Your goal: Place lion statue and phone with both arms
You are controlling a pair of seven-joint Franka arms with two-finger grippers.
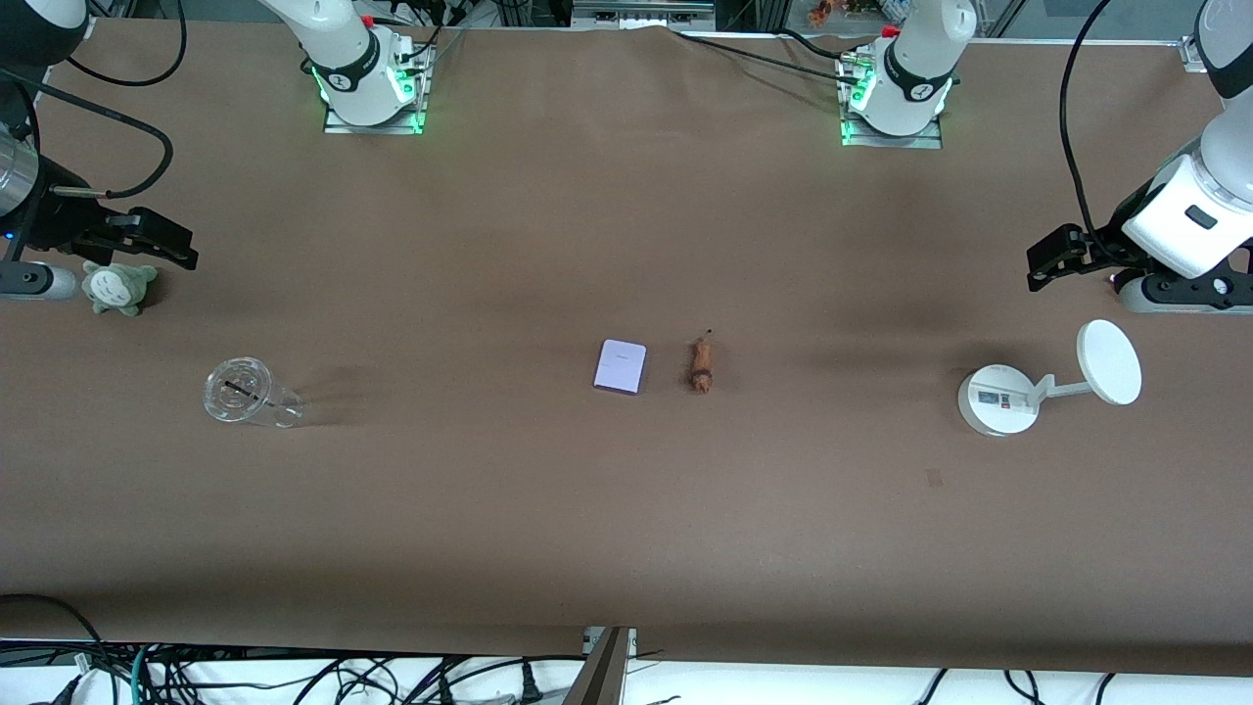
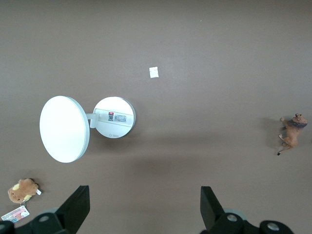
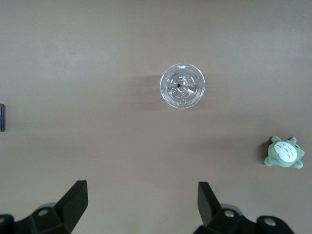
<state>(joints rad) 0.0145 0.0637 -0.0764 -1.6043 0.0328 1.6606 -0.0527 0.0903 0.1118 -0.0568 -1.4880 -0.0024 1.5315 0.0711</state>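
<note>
The phone [image 1: 621, 366], a pale lavender slab, lies flat at the table's middle. The lion statue [image 1: 701, 363], small and orange-brown with a thin dark tail, lies just beside it toward the left arm's end. The lion also shows in the left wrist view [image 2: 291, 134], and the phone's edge shows in the right wrist view [image 3: 1, 117]. My left gripper [image 1: 1045, 264] [image 2: 145, 209] is open and empty over bare table at the left arm's end. My right gripper [image 1: 166, 245] [image 3: 142, 207] is open and empty over the right arm's end.
A white round-based stand [image 1: 998, 399] [image 2: 113, 117] with a disc [image 1: 1109, 361] is near the left gripper. A small brown plush [image 2: 22, 190] and a paper scrap [image 2: 153, 72] lie nearby. A clear cup [image 1: 245, 393] [image 3: 182, 85] and a grey-green plush [image 1: 117, 287] [image 3: 284, 152] are near the right gripper.
</note>
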